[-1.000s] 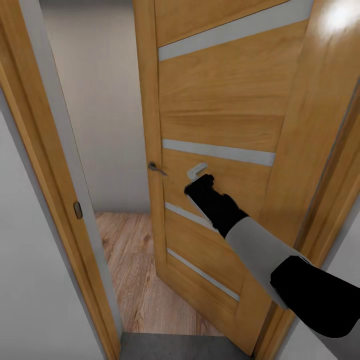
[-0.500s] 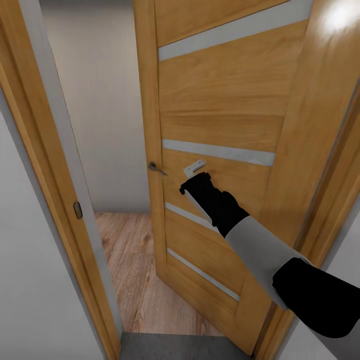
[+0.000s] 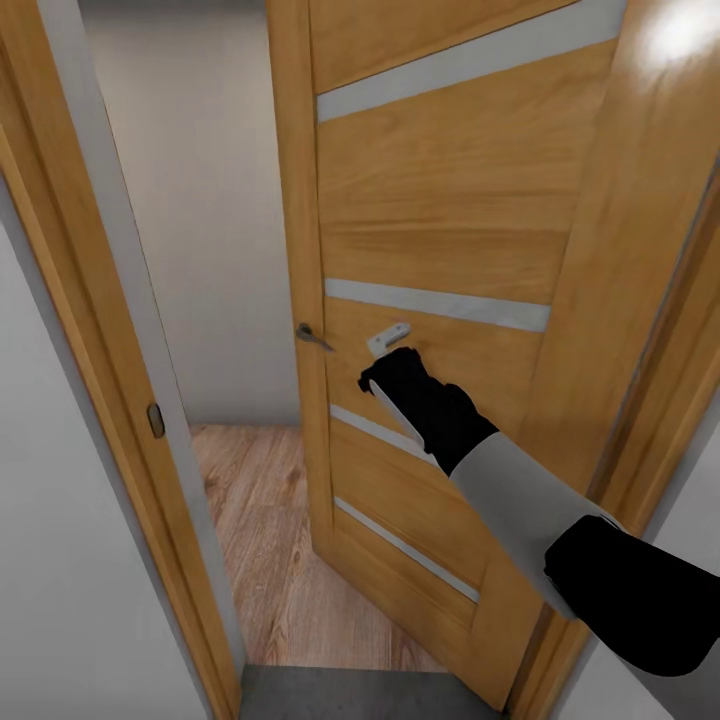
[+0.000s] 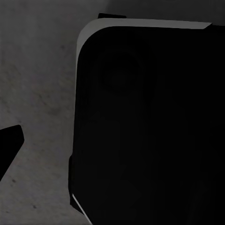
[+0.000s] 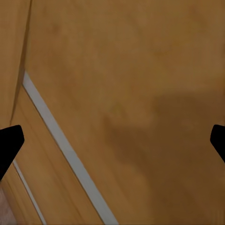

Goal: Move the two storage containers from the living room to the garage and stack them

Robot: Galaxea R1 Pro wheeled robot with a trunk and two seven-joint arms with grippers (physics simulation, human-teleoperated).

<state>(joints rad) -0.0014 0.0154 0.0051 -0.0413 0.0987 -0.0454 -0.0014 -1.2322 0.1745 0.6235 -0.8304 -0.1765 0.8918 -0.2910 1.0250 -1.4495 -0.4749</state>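
Moving left along the honey-wood door [image 3: 440, 210], my right hand [image 3: 383, 352] is held in front of the panel, fingers [image 5: 9, 143] spread and empty, to swing it wider for passage. No containers in sight; left hand's state unclear.

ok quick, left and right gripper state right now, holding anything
Left gripper: cannot be told from these views.
Right gripper: open, holding nothing, fingertips spread wide short of the wooden door.

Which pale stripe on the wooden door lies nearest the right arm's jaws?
The second stripe from the top, just above the right gripper. The top stripe sits far higher; the two lower stripes run beneath the arm.
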